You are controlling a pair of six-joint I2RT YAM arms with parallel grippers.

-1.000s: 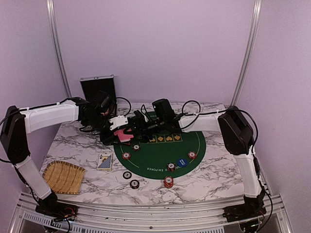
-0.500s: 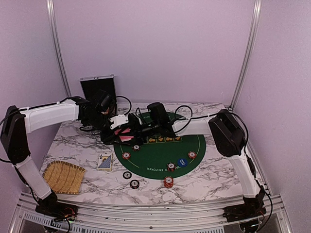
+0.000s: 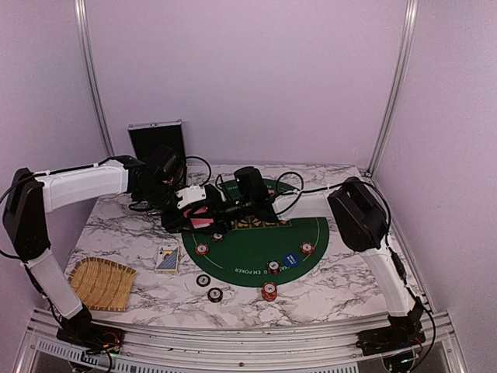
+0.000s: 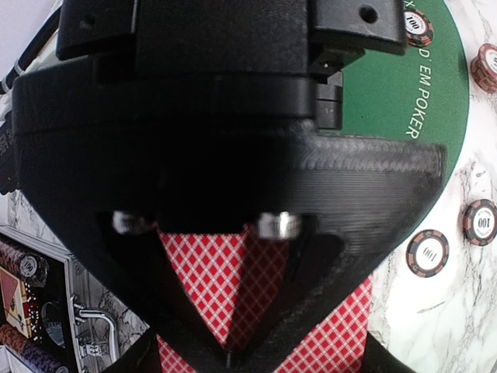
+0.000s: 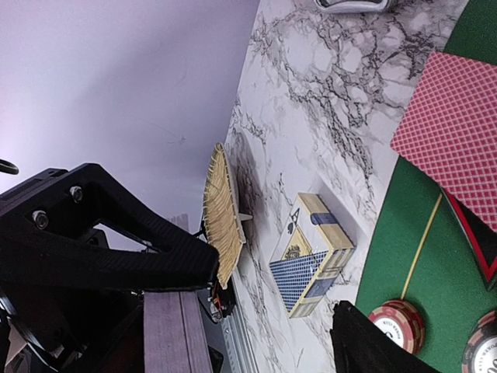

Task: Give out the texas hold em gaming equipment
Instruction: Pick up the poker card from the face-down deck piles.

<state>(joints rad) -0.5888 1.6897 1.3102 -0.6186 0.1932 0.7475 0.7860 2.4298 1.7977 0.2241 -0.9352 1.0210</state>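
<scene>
Red-backed cards pinched in the clamped left gripper, right gripper spread wide and empty just beside

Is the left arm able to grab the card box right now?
Probably not yet: its pincer is shut on red cards. The box itself lies uncovered on the table.

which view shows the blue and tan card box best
Right wrist view: the blue and tan playing-card box lies close and sharp on the white marble table, its ace mark visible. The top external view shows it small, left of the green felt mat. The left wrist view misses it.
</scene>
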